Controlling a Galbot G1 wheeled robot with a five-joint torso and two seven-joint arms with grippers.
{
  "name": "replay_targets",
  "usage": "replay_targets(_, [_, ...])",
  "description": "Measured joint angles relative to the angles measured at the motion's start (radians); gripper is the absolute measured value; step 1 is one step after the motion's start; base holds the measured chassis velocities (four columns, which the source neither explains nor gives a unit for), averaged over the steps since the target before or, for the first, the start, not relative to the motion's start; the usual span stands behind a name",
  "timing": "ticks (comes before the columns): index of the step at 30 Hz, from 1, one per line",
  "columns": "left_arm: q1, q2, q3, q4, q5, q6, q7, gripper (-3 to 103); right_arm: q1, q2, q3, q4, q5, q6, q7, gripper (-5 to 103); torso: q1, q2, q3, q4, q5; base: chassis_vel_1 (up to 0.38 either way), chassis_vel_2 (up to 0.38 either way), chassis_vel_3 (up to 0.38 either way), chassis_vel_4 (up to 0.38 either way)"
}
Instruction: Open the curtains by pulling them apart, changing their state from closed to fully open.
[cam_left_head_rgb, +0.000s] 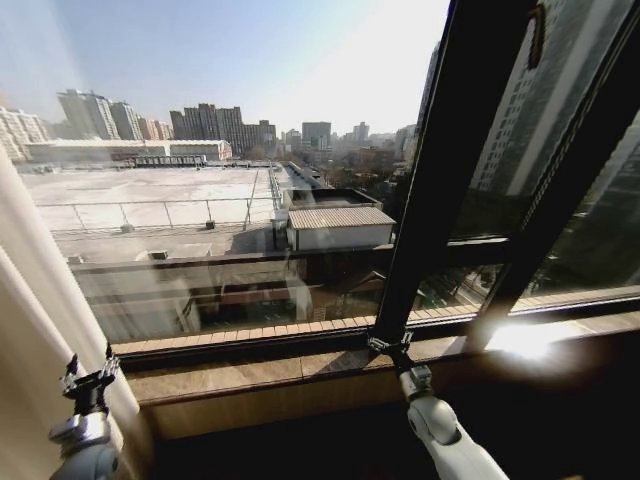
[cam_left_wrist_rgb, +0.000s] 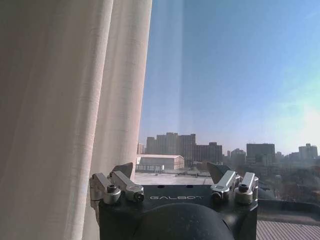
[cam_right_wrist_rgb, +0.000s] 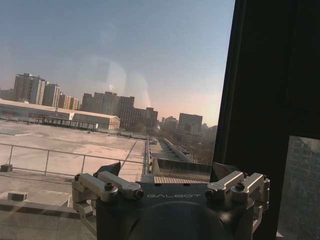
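Cream sheer fabric: one panel of the curtains (cam_left_head_rgb: 30, 330) is gathered at the far left of the head view, hanging in vertical pleats down past the sill. In the left wrist view the same panel (cam_left_wrist_rgb: 65, 110) fills the side next to the gripper, pleats upright, its free edge running straight against clear glass.

Window glass is uncovered across the middle of the head view; rooftops and city blocks visible through it. Black window frame (cam_left_head_rgb: 440, 190) runs diagonally on the right side of that view, and shows as a dark upright bar (cam_right_wrist_rgb: 260, 100) in the right wrist view. Wooden sill (cam_left_head_rgb: 300, 370) runs below the glass.

Left gripper (cam_left_head_rgb: 88, 375): low at the left, just beside the gathered panel. Fingers spread wide (cam_left_wrist_rgb: 175, 175), nothing between them; contact with the fabric cannot be judged.

Right gripper (cam_left_head_rgb: 390, 345): raised to sill level at the base of the black frame. Fingers also spread wide (cam_right_wrist_rgb: 167, 170), holding nothing, with the frame bar to one side.
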Motion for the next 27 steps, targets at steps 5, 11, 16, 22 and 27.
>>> replay_targets(5, [0.030,-0.049,0.055,-0.027,0.003,-0.027,0.056,99,0.000,0.000,0.000,0.000,0.000,0.000,0.000,100,0.000,0.000,0.000,0.0001,-0.0004,0.000,0.000,0.000,0.000])
replay_targets(11, [0.027,-0.082,0.094,-0.031,-0.020,-0.028,0.027,100,0.000,0.000,0.000,0.000,0.000,0.000,0.000,100,0.000,0.000,0.000,0.0000,-0.0004,0.000,0.000,0.000,0.000])
replay_targets(16, [0.027,-0.084,0.098,-0.030,0.002,-0.024,0.011,100,0.000,0.000,0.000,0.000,0.000,0.000,0.000,100,0.000,0.000,0.000,0.0001,-0.0004,0.000,0.000,0.000,0.000])
replay_targets(22, [0.026,-0.081,0.098,-0.027,0.004,-0.022,0.008,100,0.000,0.000,0.000,0.000,0.000,0.000,0.000,100,0.000,0.000,0.000,0.0000,-0.0004,0.000,0.000,0.000,0.000])
replay_targets(27, [0.025,-0.080,0.097,-0.025,0.004,-0.021,0.008,100,0.000,0.000,0.000,0.000,0.000,0.000,0.000,100,0.000,0.000,0.000,0.0001,-0.0005,0.000,0.000,0.000,0.000])
